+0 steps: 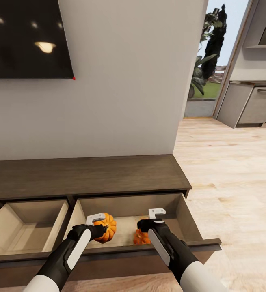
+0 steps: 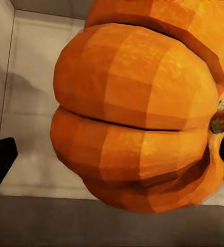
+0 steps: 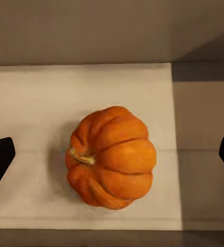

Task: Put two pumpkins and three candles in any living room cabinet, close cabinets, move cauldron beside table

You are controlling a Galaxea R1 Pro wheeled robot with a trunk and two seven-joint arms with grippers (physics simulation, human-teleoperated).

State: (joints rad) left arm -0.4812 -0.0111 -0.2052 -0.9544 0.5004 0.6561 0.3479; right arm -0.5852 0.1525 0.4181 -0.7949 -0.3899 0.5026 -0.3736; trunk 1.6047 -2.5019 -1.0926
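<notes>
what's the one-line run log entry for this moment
stage: pumpkins into cabinet | left gripper: at left pumpkin over open drawer, grip unclear | right gripper: open above right pumpkin on drawer floor | both drawers open

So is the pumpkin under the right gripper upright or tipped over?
Tipped. The right wrist view shows the pumpkin lying on the pale drawer floor with its stem pointing sideways; the fingertips stand well apart from it.

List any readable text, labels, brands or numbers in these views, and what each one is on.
None. No words, numbers or logos appear on the pumpkins, the cabinet, its open drawers, the TV or the kitchen cupboards.
</notes>
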